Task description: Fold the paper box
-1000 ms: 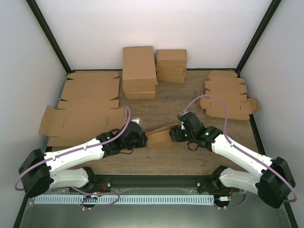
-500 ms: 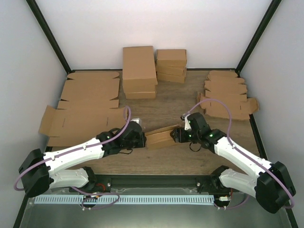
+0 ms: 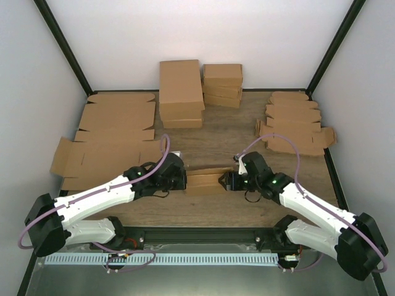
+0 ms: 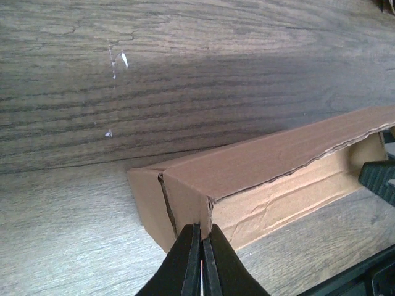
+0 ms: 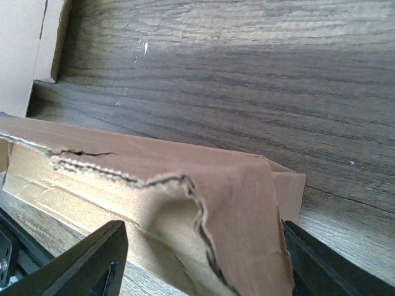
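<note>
Two grippers meet at one paper box (image 3: 203, 180), which is held above the table (image 3: 216, 132) between your arms, near the front edge. At its left end, your left gripper (image 4: 200, 243) is clenched on the top edge of the end wall. At its right end, your right gripper (image 5: 200, 246) has its jaws apart, straddling a ragged-edged end flap without visibly pressing it.

Likely risk: if those jaws shut off-square, the flap could crumple or tear, or the box could twist out of the left pinch.

Counted left to right:
- one pile of large flat sheets (image 3: 114, 139)
- one paper box in work
- two stacks of folded boxes (image 3: 181, 92) at the back
- one pile of small flat blanks (image 3: 295, 123)

Layers per pile are unclear.
</note>
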{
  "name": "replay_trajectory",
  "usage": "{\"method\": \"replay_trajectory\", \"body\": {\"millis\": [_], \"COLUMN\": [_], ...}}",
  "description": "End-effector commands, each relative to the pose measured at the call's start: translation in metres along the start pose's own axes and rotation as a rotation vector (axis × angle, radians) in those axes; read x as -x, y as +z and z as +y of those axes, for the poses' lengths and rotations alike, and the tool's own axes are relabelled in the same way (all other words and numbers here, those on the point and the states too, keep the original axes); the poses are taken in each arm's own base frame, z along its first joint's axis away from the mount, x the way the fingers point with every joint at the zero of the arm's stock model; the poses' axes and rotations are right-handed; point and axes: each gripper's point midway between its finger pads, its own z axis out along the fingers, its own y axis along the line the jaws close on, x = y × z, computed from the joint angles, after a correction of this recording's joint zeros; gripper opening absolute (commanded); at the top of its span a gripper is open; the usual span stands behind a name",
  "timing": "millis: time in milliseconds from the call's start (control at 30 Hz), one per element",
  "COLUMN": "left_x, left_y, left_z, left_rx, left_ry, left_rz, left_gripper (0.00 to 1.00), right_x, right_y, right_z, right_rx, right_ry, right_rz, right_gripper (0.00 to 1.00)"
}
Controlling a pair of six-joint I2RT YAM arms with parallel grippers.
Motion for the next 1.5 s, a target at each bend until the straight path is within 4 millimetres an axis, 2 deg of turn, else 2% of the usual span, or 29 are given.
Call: {"method": "replay_trajectory", "body": {"millis": [0,300,500,600,833,1000,1133,1467], "left_x": [-0.002,-0.009,-0.006,-0.005,0.005,0.004,0.001,-0.005], "left_y": [-0.003,-0.002,-0.002,-0.002,-0.009,-0.006,-0.003,0.001], "left_z": [-0.007,-0.002,-0.005,-0.009,-0.024,-0.021,-0.019,-0.019], "left_rx": [-0.032,-0.022,-0.019,-0.036,-0.1,-0.081,-0.084,-0.111], "left_ry": [0.027,0.062,0.07,0.056,0.0,-0.006,-0.019,-0.031], "left_rz": [0.019,0.046,0.046,0.047,0.013,0.022,0.026,0.042], "left_gripper": [0.04,0.04,0.04,0.04,0.04,0.04,0.04,0.04], "right_x": [0.013,0.032,0.044,0.05,0.049,0.046,0.04,0.032], "right_y": [-0.012,-0.032,-0.041,-0.045,-0.036,-0.033,-0.032,-0.03], "right_z": [0.011,0.003,-0.003,0.0,0.003,0.007,0.01,0.008], "right_rx": [0.016,-0.106,-0.196,-0.205,-0.221,-0.214,-0.205,-0.218], "right_ry": [-0.017,-0.03,-0.059,-0.113,-0.163,-0.164,-0.159,-0.151], "right_rz": [-0.062,-0.123,-0.142,-0.152,-0.083,-0.066,-0.053,-0.038], "right_gripper": [0.68,0.78,0.77,0.7,0.34,0.16,0.13,0.12]}}
